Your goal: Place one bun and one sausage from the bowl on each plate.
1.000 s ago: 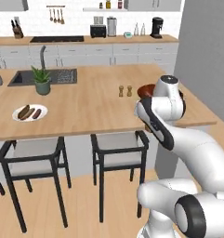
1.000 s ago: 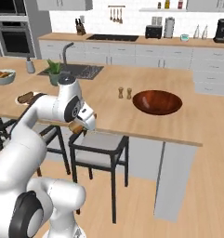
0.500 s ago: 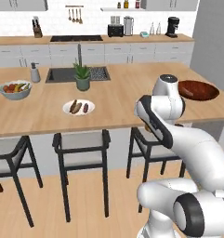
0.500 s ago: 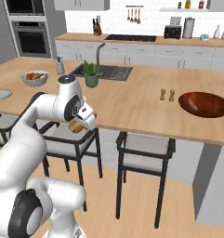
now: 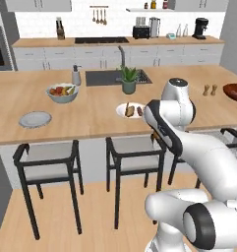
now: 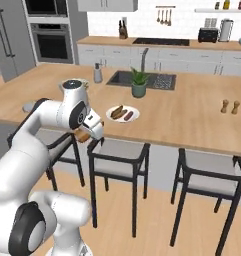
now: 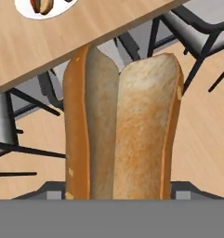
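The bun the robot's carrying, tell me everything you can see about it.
The bun is a long hot-dog roll, split lengthwise into two halves side by side, pale crumb on the faces and a golden-brown crust along the outer edges. It looks empty, with no sausage in it. In the hand view it stands lengthwise out of the gripper, which holds it off the counter edge, over the stools. From the right base view a brown bit shows at the hand.
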Robot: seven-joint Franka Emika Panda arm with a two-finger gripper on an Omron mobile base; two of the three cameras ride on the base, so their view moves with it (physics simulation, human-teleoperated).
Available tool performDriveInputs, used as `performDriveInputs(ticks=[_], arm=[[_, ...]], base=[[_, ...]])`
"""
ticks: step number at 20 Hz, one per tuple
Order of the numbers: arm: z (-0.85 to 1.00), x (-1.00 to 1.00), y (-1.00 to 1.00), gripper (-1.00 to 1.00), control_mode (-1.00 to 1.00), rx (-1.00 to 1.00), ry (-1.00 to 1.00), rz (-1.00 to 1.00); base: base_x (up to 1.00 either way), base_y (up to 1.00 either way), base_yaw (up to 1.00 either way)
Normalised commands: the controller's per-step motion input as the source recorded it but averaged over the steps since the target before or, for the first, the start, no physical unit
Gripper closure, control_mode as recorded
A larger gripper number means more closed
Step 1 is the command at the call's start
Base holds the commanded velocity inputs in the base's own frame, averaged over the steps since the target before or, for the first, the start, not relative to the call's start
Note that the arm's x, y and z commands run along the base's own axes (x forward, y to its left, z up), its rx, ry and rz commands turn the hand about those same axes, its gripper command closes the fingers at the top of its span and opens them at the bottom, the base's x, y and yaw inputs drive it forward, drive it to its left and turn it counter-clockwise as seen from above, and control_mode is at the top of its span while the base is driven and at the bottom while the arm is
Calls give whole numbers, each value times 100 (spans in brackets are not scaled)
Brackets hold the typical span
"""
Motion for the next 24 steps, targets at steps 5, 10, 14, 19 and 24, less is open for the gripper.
performDriveInputs(ticks=[5,10,14,19,24], arm=[[0,0,0,100,100,0,0,0],[0,0,0,100,100,0,0,0],[0,0,0,100,100,0,0,0],[0,0,0,100,100,0,0,0],[0,20,4,100,-100,-1,3,-3]], base=[[1,100,-2],[24,100,-5],[54,100,-13],[88,99,-21],[78,63,-16]])
